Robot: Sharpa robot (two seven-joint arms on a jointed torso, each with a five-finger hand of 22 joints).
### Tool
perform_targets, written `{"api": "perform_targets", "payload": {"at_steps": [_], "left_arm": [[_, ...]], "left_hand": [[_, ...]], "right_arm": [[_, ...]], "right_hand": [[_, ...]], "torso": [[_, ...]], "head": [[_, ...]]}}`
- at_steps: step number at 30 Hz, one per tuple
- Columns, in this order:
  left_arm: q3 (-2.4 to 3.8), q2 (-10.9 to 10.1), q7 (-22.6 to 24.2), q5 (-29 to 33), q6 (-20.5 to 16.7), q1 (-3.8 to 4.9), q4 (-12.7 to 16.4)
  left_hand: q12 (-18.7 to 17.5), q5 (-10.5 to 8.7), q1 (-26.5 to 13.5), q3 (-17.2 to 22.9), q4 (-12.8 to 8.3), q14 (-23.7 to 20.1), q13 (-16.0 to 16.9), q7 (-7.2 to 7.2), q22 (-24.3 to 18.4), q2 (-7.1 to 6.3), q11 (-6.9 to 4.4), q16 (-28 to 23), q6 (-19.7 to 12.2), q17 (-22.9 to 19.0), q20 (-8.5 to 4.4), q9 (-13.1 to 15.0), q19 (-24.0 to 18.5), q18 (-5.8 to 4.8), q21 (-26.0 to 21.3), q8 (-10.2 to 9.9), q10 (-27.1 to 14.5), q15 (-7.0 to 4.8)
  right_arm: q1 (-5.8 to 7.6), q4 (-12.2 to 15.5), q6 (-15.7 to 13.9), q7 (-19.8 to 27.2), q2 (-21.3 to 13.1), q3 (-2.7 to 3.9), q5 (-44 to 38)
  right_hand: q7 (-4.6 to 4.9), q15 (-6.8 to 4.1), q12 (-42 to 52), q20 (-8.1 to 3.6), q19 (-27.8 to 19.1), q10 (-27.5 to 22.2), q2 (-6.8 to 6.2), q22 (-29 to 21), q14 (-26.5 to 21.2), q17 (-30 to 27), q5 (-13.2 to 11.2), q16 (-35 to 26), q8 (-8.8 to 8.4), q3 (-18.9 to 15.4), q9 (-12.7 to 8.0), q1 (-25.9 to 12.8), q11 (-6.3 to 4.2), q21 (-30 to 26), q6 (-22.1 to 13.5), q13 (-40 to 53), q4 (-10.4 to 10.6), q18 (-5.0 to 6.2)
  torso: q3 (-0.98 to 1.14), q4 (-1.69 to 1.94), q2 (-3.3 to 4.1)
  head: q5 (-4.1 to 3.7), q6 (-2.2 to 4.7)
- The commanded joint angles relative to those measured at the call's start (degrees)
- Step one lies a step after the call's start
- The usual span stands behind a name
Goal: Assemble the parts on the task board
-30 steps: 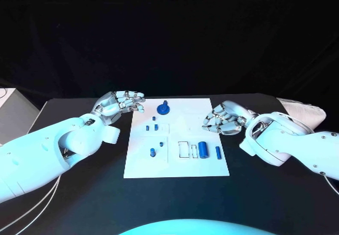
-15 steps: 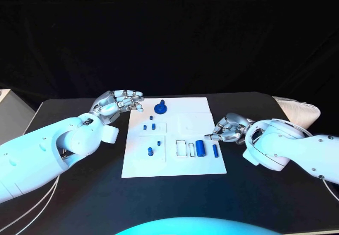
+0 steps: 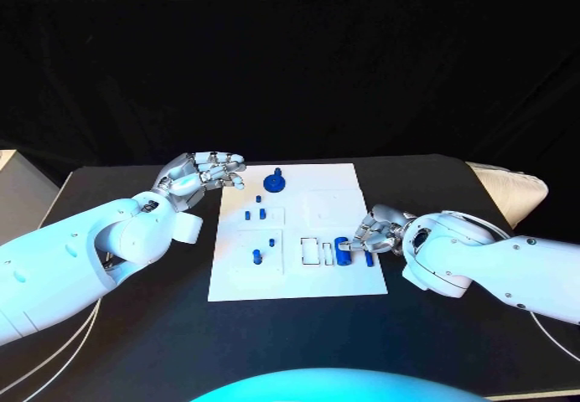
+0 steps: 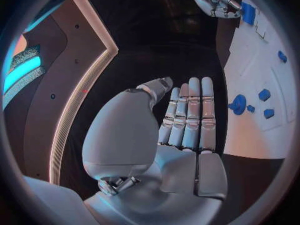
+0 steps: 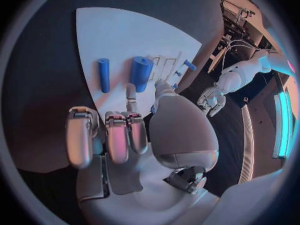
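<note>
Head view: right hand [image 3: 377,235] at board's near-right parts.
Right hand shut; left hand [image 3: 203,174] hovers beside task board [image 3: 296,280].

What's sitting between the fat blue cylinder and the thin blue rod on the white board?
Nothing: in the right wrist view, bare task board separates the fat cylinder from the thin rod.

I see the black table [image 3: 145,335] under a black backdrop [image 3: 290,75] that closes off the far side. A white, cushion-like object [image 3: 514,186] sits at the table's far right corner; I can't tell what it is. A pale box [image 3: 18,184] stands just beyond the left edge.
</note>
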Motion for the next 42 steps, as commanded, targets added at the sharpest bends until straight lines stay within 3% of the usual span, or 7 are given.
{"api": "perform_targets", "payload": {"at_steps": [1,18,22,29,33,35,42], "left_arm": [[0.03,0.07,0.23,0.32,0.95,-0.03,0.2],[0.03,-0.32,-0.23,0.31,1.17,-0.03,0.34],[0.02,-0.44,-0.52,0.31,1.3,-0.04,0.46],[0.02,-0.59,-0.75,0.31,1.37,-0.04,0.52],[0.02,-0.63,-0.79,0.32,1.37,-0.04,0.46],[0.02,-0.62,-0.79,0.32,1.38,-0.04,0.44],[0.01,-0.53,-0.81,0.32,1.44,-0.04,0.26]], "left_hand": [[-0.39,-0.05,-0.2,-0.22,0.15,0.36,0.05,0.25,-0.06,0.17,0.05,-0.24,0.0,0.05,0.26,-0.06,0.33,0.58,-0.23,-0.33,0.11,0.01],[-0.42,-0.04,-0.26,-0.24,0.22,0.37,0.06,0.25,-0.12,0.18,0.05,-0.29,0.01,0.12,0.28,-0.07,0.36,0.58,-0.31,-0.34,0.12,0.02],[-0.48,-0.05,-0.39,-0.29,0.35,0.36,0.07,0.27,-0.2,0.16,0.08,-0.38,-0.01,0.21,0.31,-0.09,0.38,0.58,-0.42,-0.37,0.09,0.05],[-0.5,-0.05,-0.44,-0.31,0.39,0.34,0.07,0.27,-0.23,0.15,0.08,-0.41,-0.02,0.23,0.33,-0.09,0.37,0.58,-0.47,-0.38,0.08,0.07],[-0.5,-0.05,-0.44,-0.31,0.39,0.34,0.07,0.27,-0.23,0.15,0.08,-0.41,-0.02,0.23,0.33,-0.09,0.37,0.58,-0.47,-0.38,0.08,0.07],[-0.5,-0.05,-0.44,-0.31,0.39,0.34,0.07,0.27,-0.23,0.15,0.08,-0.41,-0.02,0.23,0.33,-0.09,0.37,0.58,-0.47,-0.38,0.08,0.07],[-0.53,-0.04,-0.43,-0.31,0.41,0.32,0.07,0.26,-0.28,0.14,0.08,-0.47,-0.03,0.27,0.34,-0.1,0.37,0.58,-0.54,-0.39,0.07,0.07]], "right_arm": [[-0.16,-0.3,0.73,-1.02,0.6,-0.01,-2.77],[-1.61,-3.37,3.58,-2.06,3.74,-0.03,-6.18],[-1.77,-4.35,4.13,-2.32,4.55,-0.04,-6.64],[-2.0,-5.14,4.35,-2.43,5.34,-0.07,-6.91],[-2.1,-4.91,3.43,-2.35,5.37,-0.08,-7.01],[-2.14,-4.6,2.56,-2.29,5.27,-0.08,-6.67],[-2.06,-2.64,-1.28,-2.1,3.97,-0.03,-1.82]], "right_hand": [[0.01,0.26,0.11,-0.24,4.54,5.88,0.44,12.13,6.08,15.04,0.09,0.2,0.21,-0.46,0.11,-0.09,0.22,0.36,-0.44,15.06,-0.13,-0.64],[0.07,0.39,0.11,-0.1,4.69,5.88,0.42,12.6,6.08,15.04,-0.97,0.2,0.36,-2.0,0.79,-0.82,0.32,1.36,-0.52,15.06,-0.08,-0.82],[0.01,0.37,0.11,-0.06,4.7,5.88,0.21,12.74,6.08,15.04,-2.44,0.2,0.61,-2.96,1.31,-1.42,0.28,1.6,-0.4,15.06,-0.07,-0.85],[-0.06,0.36,0.11,-0.06,4.73,5.88,0.33,12.85,6.08,15.04,-2.68,0.2,0.77,-2.99,1.5,-1.22,0.24,1.85,-0.23,15.06,-0.14,-0.9],[-0.18,0.27,0.11,-0.11,4.7,5.88,0.97,12.95,6.08,15.04,1.53,0.2,1.07,-2.37,2.24,1.55,0.13,1.89,-0.31,15.06,-0.25,-0.9],[-0.27,0.16,0.11,-0.2,4.71,5.88,1.62,13.06,6.08,15.04,6.42,0.2,1.08,-1.43,2.56,3.81,0.03,2.04,-0.45,15.06,-0.38,-0.92],[-0.73,-0.16,0.11,-0.46,4.8,5.88,2.7,13.3,6.08,15.04,12.91,0.2,0.98,2.0,2.71,5.56,-0.39,2.49,0.31,15.06,-0.26,-1.01]], "torso": [[0.05,-0.03,0.04],[-0.01,-0.02,0.11],[-0.11,-0.02,0.12],[-0.04,-0.01,0.2],[-0.05,-0.03,0.11],[-0.04,-0.06,0.07],[-0.01,-0.11,0.04]], "head": [[0.03,-0.05],[0.46,-0.64],[0.46,-0.83],[0.48,-1.07],[0.47,-1.09],[0.53,-1.07],[0.53,-0.85]]}}
